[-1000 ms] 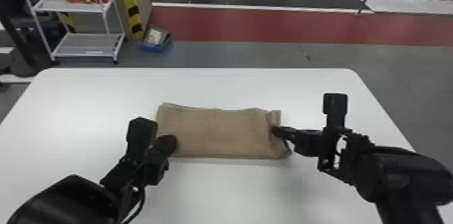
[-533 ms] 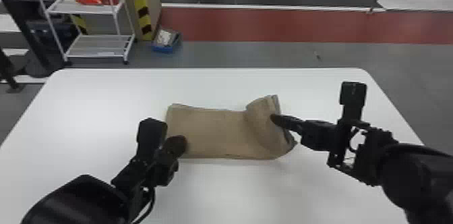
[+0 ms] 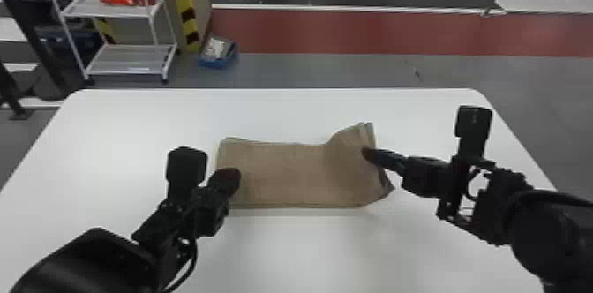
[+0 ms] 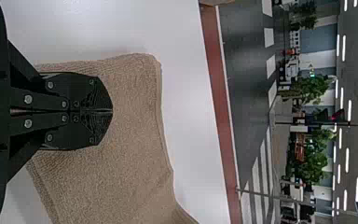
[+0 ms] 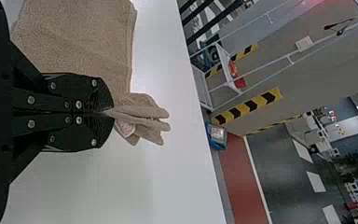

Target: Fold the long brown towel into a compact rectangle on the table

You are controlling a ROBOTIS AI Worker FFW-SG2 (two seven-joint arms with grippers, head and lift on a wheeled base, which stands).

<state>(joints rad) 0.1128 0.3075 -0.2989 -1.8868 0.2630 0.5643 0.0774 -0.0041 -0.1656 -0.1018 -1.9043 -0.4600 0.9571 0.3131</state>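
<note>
The brown towel [image 3: 287, 173] lies as a folded rectangle across the middle of the table, its right end raised and curled. My right gripper [image 3: 367, 153] holds that right end; in the right wrist view the gripper [image 5: 109, 112] is shut on layered edges of the towel [image 5: 74, 42], which bunch out past the fingertips. At the towel's left end is my left gripper [image 3: 234, 177]. In the left wrist view, the left gripper [image 4: 111, 111] has its fingers pressed together over the towel [image 4: 130, 172], with no fabric visible between them.
The white table [image 3: 282, 252] has bare surface around the towel. Beyond its far edge stand a white shelf cart [image 3: 128, 60] and a blue bin [image 3: 216, 63] on the floor.
My right gripper has lifted the towel's right end, which was lying flat and now curls up. The head view has shifted slightly. My left gripper has stayed at the towel's left end.
</note>
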